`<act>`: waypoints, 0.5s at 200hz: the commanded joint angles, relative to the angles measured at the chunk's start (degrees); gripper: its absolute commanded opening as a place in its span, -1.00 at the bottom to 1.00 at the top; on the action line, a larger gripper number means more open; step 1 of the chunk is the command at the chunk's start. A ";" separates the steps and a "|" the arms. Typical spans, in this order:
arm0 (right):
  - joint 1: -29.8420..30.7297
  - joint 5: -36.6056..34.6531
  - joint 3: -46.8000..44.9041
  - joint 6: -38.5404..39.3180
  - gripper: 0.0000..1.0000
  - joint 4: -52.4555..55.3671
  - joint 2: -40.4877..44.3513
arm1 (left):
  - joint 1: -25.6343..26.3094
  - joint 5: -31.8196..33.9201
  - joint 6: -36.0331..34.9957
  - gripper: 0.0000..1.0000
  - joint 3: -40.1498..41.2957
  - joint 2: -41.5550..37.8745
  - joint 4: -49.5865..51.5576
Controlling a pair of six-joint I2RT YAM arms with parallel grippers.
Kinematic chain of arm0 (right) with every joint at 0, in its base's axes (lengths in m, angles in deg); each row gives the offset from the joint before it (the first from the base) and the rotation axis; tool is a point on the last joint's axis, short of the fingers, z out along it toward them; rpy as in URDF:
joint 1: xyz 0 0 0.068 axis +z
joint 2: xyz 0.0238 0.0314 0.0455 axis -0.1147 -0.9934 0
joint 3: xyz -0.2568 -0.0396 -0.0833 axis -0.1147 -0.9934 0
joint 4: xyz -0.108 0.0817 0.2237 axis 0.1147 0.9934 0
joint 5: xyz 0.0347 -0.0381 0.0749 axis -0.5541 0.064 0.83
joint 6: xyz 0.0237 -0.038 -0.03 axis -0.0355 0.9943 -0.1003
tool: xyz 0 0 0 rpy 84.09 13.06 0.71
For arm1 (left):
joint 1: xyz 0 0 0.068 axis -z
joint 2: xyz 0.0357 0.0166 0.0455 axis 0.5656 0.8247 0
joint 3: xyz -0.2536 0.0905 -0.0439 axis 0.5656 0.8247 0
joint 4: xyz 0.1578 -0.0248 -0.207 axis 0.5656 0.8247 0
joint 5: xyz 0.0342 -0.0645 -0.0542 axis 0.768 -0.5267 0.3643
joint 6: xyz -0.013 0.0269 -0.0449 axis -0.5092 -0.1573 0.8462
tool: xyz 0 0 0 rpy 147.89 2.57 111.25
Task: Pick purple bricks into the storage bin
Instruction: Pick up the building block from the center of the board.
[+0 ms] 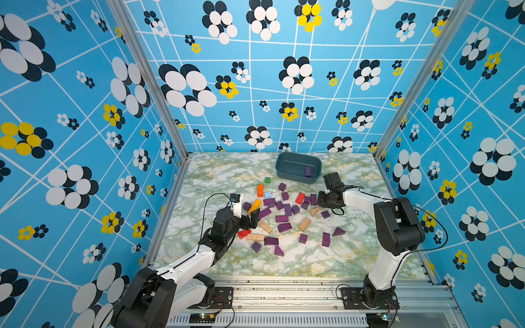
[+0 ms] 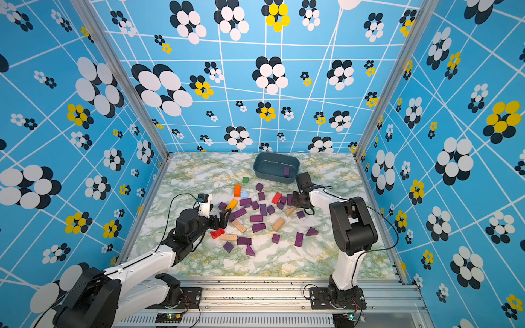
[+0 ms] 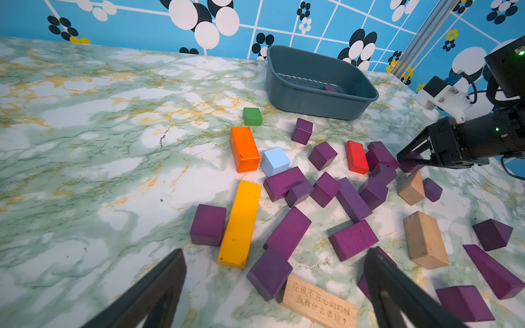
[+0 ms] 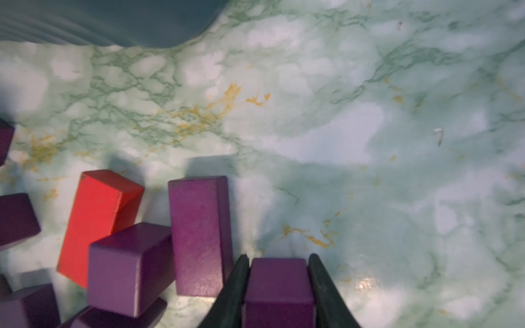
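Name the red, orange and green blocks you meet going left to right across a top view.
Red notched block → orange block → green cube → red bar. The yellow bar overlaps the first two, so it is left out.

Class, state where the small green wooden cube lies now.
In both top views the small green wooden cube stands alone off the near left corner of the dark blue-grey plastic storage bin; the orange wooden block is its nearest neighbour.

— What do we see on the counter [image 1: 221, 181]?
— We see green-veined marble, the storage bin [image 1: 295, 177] near its far edge, and purple bricks [image 1: 284, 227] scattered mid-counter among tan blocks [image 1: 304, 224], a green cube [image 1: 267, 179] and an orange block [image 1: 260, 190].
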 commanded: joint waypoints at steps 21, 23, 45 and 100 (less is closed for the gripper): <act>0.15 3.52 0.88 -2.74 -0.49 -0.62 4.23 | -0.50 0.52 0.48 0.99 0.57 1.31 -1.87; 0.05 3.72 0.91 -2.83 -0.49 -0.77 4.27 | -0.46 0.56 0.45 0.99 0.57 1.30 -1.93; 0.08 5.38 1.77 -4.13 -0.49 -1.68 4.79 | -0.46 0.60 0.42 0.99 0.49 1.30 -1.72; 0.08 7.45 6.34 -6.43 -0.55 -4.73 3.71 | -0.50 0.97 0.52 0.99 0.40 1.12 -1.03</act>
